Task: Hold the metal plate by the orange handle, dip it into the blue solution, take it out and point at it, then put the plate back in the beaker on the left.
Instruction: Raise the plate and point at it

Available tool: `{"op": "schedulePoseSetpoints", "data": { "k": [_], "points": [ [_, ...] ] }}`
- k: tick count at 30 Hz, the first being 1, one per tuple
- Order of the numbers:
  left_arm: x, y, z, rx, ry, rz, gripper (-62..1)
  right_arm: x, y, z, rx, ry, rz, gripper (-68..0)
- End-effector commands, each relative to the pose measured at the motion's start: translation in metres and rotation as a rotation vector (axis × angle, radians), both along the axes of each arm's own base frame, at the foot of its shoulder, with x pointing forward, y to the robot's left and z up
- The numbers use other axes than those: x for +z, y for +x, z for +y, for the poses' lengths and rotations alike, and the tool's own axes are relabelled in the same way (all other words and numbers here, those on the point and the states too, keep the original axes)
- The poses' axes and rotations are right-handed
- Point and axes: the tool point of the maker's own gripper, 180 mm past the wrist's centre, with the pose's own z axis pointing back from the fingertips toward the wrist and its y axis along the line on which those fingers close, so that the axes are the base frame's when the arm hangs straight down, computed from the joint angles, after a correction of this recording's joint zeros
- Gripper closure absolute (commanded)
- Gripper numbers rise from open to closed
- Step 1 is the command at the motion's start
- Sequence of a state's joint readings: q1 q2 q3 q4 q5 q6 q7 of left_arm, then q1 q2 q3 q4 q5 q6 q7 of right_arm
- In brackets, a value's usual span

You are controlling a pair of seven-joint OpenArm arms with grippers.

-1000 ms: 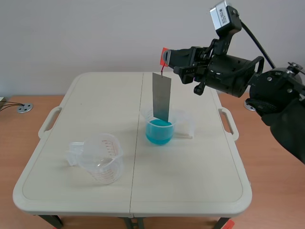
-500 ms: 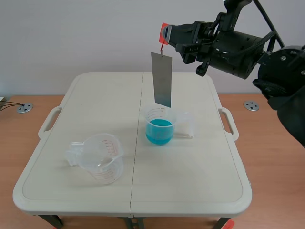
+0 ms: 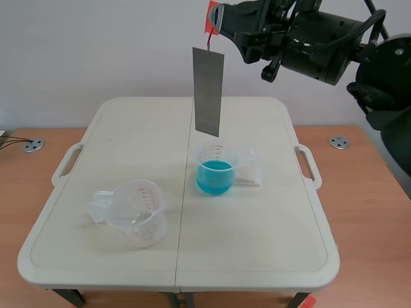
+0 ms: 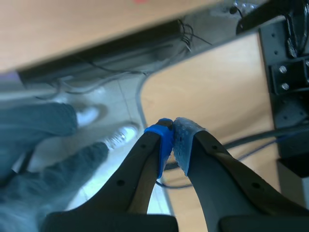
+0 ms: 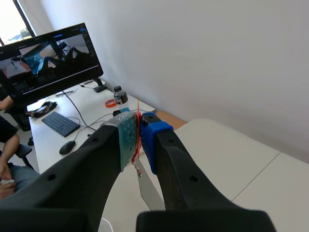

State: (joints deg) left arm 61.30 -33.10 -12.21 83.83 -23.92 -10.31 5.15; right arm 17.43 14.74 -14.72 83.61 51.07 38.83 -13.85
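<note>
A grey metal plate (image 3: 208, 92) hangs by a thin wire from an orange handle (image 3: 210, 18), high above the table. My right gripper (image 3: 216, 19) is shut on that handle; in the right wrist view the handle (image 5: 138, 126) sits pinched between the pads and the plate (image 5: 148, 191) dangles below. The plate's lower edge hangs clear above the beaker of blue solution (image 3: 214, 169). An empty clear beaker (image 3: 136, 212) stands at the table's front left. My left gripper (image 4: 173, 140) is shut on nothing, off the table and facing the floor.
The beige folding table (image 3: 282, 237) has a centre seam and side handles. The blue beaker's clear handle points right. Beyond the right gripper are a desk with a monitor (image 5: 50, 50) and keyboard (image 5: 59, 123).
My right gripper has lifted the plate straight up out of the blue beaker and shifted it slightly left. The beakers have not moved.
</note>
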Motion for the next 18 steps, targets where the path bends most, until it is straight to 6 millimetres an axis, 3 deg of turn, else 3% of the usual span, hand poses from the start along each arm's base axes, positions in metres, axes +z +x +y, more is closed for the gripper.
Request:
{"op": "schedulePoseSetpoints", "data": {
  "k": [1,6,18],
  "points": [
    [0.012,0.017,0.003,-0.006,-0.005,-0.049,-1.8,0.027,0.003,-0.008,-0.014,0.041,-0.066,-1.5],
    [0.034,0.051,0.010,-0.013,-0.023,-0.126,-1.8,0.030,0.004,-0.012,-0.025,0.041,-0.075,-1.5],
    [0.085,0.148,0.000,-0.114,-0.106,-0.330,-1.8,0.029,0.003,-0.013,-0.023,0.044,-0.064,-1.5]
  ]
}}
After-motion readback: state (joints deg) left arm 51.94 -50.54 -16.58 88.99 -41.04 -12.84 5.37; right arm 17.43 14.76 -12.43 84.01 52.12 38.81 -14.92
